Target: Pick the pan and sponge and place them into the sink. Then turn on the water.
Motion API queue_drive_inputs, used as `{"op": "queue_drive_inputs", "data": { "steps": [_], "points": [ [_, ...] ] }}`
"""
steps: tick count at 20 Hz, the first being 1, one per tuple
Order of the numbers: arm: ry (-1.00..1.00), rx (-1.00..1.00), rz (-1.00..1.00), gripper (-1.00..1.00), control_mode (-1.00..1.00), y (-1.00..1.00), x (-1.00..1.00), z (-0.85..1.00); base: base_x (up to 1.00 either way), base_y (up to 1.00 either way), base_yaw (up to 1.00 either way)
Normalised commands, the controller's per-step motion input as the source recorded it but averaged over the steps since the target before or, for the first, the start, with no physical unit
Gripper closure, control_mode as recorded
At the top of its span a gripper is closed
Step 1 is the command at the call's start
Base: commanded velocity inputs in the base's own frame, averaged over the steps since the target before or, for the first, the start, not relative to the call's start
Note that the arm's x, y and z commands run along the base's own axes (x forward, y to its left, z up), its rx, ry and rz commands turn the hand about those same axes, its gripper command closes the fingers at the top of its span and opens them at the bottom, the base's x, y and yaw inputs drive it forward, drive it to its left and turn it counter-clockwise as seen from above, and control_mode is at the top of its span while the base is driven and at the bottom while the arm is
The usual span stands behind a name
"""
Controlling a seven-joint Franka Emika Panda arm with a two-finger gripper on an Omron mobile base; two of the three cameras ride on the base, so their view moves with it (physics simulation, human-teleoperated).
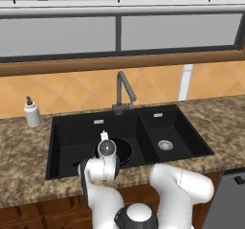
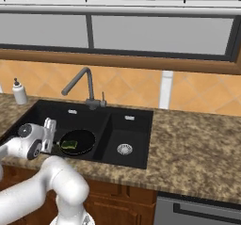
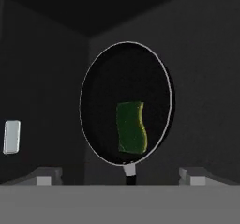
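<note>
The black pan [image 2: 81, 138] lies flat on the floor of the sink's [image 1: 72, 127] larger left basin, with the green sponge [image 2: 70, 145] resting inside it. In the hand view the pan [image 3: 126, 78] is a dark oval, the sponge [image 3: 131, 127] sits in its near half, and its thin handle [image 3: 129, 170] points toward the hand. My gripper [image 3: 119, 178] is open and holds nothing. It hovers over the basin's front part just above the handle end, and shows above the basin in the base views [image 1: 104, 138] [image 2: 47, 131]. No stream runs from the grey faucet [image 1: 124, 90].
The smaller right basin holds a round silver drain [image 1: 165, 145]. A white soap bottle [image 1: 32, 112] stands on the granite counter [image 2: 197, 148] left of the sink. The faucet [image 2: 84, 84] rises behind the basin divider. A window runs along the back wall.
</note>
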Motion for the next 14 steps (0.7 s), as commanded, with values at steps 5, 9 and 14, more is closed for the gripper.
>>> {"op": "queue_drive_inputs", "data": {
  "steps": [5,9,14],
  "points": [
    [0.10,0.05,0.00,-1.00,-1.00,0.00,-0.08,1.00,0.00,0.00,0.00],
    [0.18,0.09,0.00,-1.00,-1.00,0.14,0.50,1.00,0.00,0.00,0.00],
    [0.02,0.04,0.00,-1.00,-1.00,0.27,0.50,1.00,0.00,0.00,0.00]
  ]
}}
